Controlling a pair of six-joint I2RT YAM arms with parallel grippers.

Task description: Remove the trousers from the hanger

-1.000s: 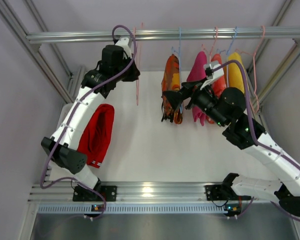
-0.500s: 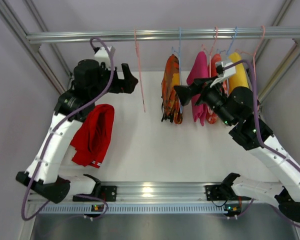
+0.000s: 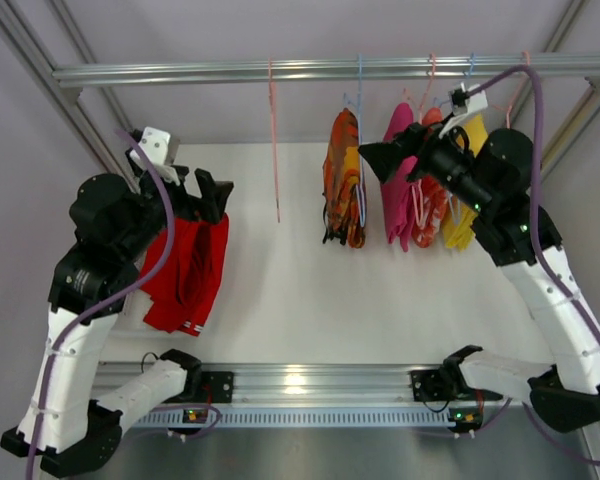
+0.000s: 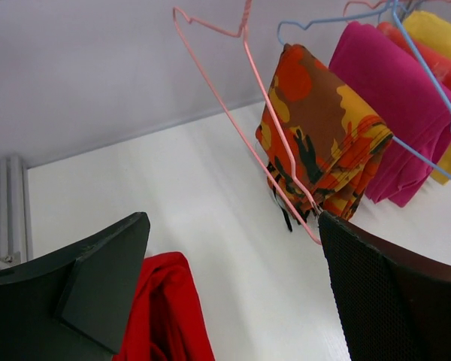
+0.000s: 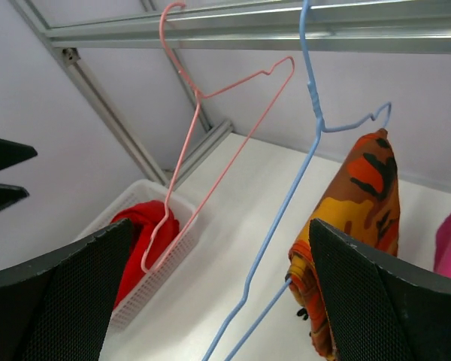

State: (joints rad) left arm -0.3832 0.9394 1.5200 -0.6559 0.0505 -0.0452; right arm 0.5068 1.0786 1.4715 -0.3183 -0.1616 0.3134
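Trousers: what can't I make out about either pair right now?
- Red trousers: top view, left arm covers their left side; left wrist view, bottom edge cuts them off.
- Patterned trousers: right wrist view, a finger hides the lower part; top view, blue hanger contact too small.

No words, numbers or brand marks clear enough to read in any view. Small white patch on bottom edge of red trousers: too tiny to tell if letters on it.
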